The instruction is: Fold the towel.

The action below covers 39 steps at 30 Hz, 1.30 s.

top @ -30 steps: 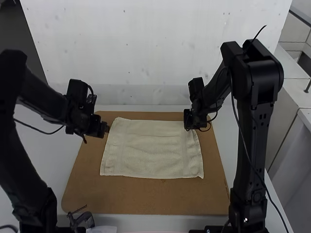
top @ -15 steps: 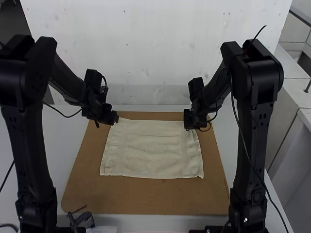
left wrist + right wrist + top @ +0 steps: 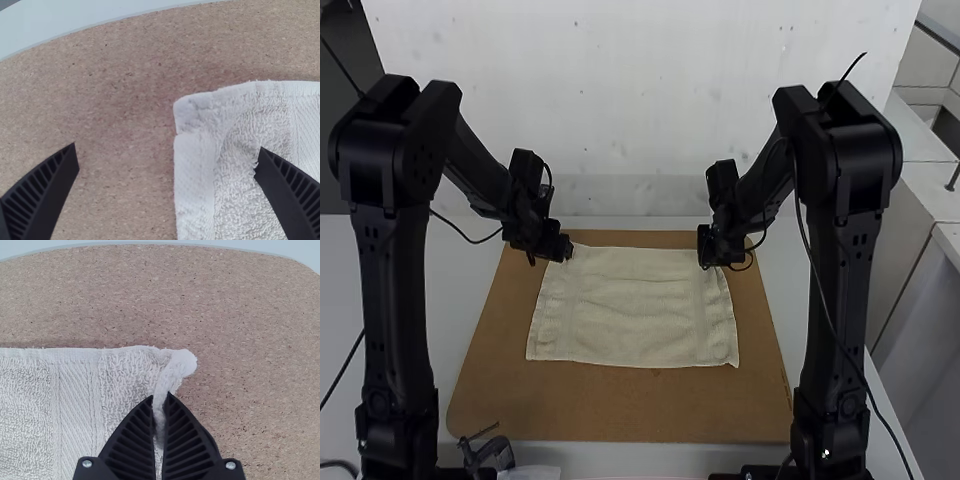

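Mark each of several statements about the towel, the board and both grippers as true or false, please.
1. The towel lies mostly flat on the board. True.
2. The towel hangs over an edge of the board. False: it lies within the board's edges.
3. The left gripper has its jaws open near a corner of the towel. True.
4. The right gripper has its jaws wide apart. False: they are shut on the towel near a corner.
5. Both grippers are at the towel's near edge in the high view. False: both are by its far corners.
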Tool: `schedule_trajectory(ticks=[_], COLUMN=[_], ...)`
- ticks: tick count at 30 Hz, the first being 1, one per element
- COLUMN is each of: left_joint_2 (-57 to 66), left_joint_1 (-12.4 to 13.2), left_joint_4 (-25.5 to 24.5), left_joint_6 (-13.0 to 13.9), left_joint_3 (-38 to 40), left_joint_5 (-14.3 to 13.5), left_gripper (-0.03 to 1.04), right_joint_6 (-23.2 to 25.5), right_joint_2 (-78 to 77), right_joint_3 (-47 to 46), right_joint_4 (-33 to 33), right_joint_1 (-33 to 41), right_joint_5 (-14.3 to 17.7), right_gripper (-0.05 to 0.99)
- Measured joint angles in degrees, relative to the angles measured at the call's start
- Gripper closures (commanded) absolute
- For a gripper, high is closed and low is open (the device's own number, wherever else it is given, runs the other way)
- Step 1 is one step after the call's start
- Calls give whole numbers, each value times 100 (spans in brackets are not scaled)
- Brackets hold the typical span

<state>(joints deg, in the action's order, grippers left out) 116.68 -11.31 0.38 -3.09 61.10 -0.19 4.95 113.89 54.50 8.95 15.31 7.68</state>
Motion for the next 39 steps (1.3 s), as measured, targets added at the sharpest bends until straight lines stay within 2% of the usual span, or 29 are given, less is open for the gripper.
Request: schedule_trajectory(ticks=[2, 3, 7, 8, 13, 18, 26, 39], left_joint_2=[4, 11, 50, 52, 70, 31, -511, -1532], left_joint_1=[0, 0, -24, -46, -195, -216, -369, -275], left_joint_4=[-15, -22, -133, -164, -424, -555, -778, -769], left_joint_6=[0, 2, -26, -42, -42, -72, -173, -345], left_joint_3=[17, 28, 127, 149, 256, 280, 83, 15], left_joint_5=[0, 2, 107, 153, 149, 157, 356, 468], left_gripper=[11, 19, 88, 100, 99, 99, 99, 99], right_joint_6=[-2, -2, -2, -2, -2, -2, -13, -20], right_joint_2=[0, 0, 0, 0, 0, -11, -46, -1071], right_joint_3=[-2, -2, -2, -2, -2, -2, -101, -673], right_joint_4=[2, 2, 2, 2, 4, 39, 284, 1742], right_joint_1=[0, 0, 0, 0, 2, 0, 0, -59], right_joint_5=[13, 13, 13, 13, 15, 13, 13, 76], right_gripper=[92, 92, 92, 92, 92, 92, 92, 92])
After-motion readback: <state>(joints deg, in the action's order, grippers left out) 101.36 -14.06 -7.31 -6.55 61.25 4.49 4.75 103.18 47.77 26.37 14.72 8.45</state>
